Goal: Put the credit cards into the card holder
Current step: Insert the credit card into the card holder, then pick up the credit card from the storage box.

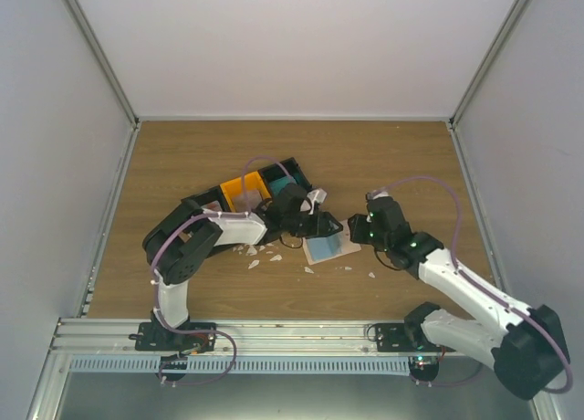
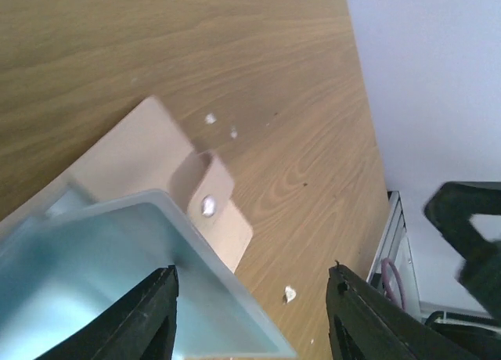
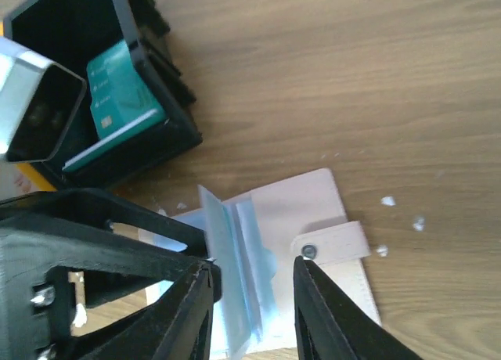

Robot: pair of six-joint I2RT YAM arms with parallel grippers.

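Left gripper (image 2: 252,278) and right gripper (image 3: 254,274), fingers spread, straddle a light-blue plastic page of the card holder (image 3: 313,211); the teal card (image 3: 121,94) in the bin (image 3: 156,153) shows illegible print.

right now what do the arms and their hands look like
The left arm and right arm have white links, black joints and a lilac cable looping alongside. Small green lights dot the right arm. The left hand and right hand each have two black fingers.

Nothing legible anywhere here. The teal card (image 3: 124,102) standing in the black bin (image 3: 176,129) carries rows of faint pale print, but every line is far too small and blurred to read.
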